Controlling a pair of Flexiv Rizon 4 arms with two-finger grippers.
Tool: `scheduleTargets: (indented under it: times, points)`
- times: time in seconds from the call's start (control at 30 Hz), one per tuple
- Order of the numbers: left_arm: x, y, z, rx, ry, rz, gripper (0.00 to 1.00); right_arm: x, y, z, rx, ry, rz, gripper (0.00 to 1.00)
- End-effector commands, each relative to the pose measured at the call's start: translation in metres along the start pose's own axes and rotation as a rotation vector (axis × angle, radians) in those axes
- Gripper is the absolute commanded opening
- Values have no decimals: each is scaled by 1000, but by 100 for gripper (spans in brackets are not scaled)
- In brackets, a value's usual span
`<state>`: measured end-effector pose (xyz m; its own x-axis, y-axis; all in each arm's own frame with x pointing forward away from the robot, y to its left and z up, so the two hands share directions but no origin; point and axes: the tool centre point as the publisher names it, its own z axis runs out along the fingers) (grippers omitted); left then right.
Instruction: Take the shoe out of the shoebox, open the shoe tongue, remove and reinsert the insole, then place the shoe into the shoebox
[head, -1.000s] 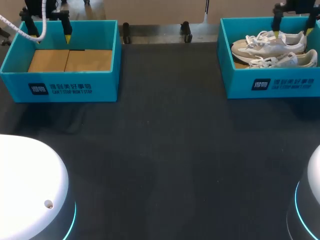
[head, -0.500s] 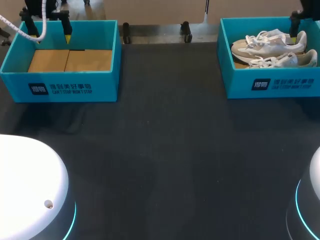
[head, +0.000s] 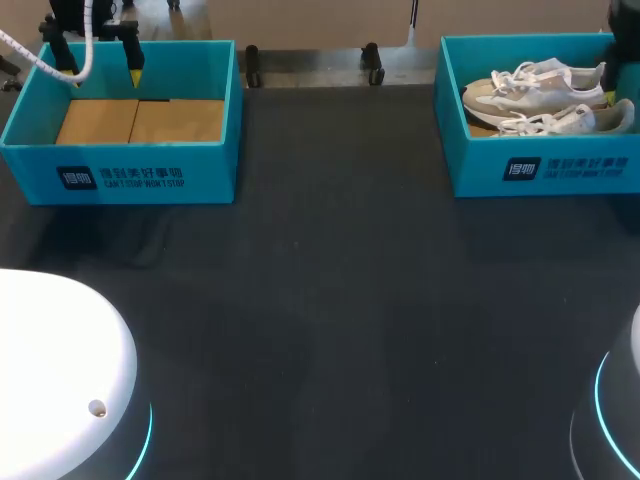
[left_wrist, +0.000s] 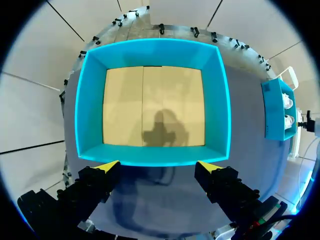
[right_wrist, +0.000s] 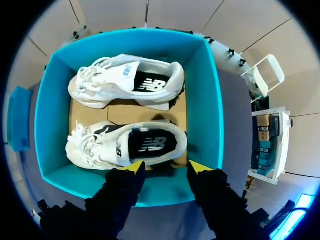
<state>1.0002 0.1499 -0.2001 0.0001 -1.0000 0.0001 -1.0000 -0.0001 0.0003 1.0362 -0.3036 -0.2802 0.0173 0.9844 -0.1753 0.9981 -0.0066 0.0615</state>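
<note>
Closest to me: dark table (head: 330, 300). Further out, the left shoebox (head: 120, 175), cardboard floor (head: 140, 120) showing; my left gripper (left_wrist: 157, 167) hangs above its wall, fingers wide apart. Across from it, the right shoebox (head: 540, 170) holds both shoes side by side, front shoe (head: 570, 120) and back shoe (head: 535, 85). My right gripper (right_wrist: 166, 167) hovers over that box's wall, fingers apart, tips just short of the front shoe.

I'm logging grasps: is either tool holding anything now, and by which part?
Nothing is held. The right tool is open above the shoebox holding two shoes; the left tool is open above the other shoebox.
</note>
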Motion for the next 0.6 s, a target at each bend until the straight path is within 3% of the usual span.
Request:
scheduleTargets:
  times: [0.03,0.33,0.6]
  points:
    - [0,0,0,0,0,0,100,-4,9,13,12,2,-7,47]
    - [0,0,0,0,0,0,100,-18,17,30,18,-7,-18,47]
    - [0,0,0,0,0,0,100,-19,17,48,33,19,-35,46]
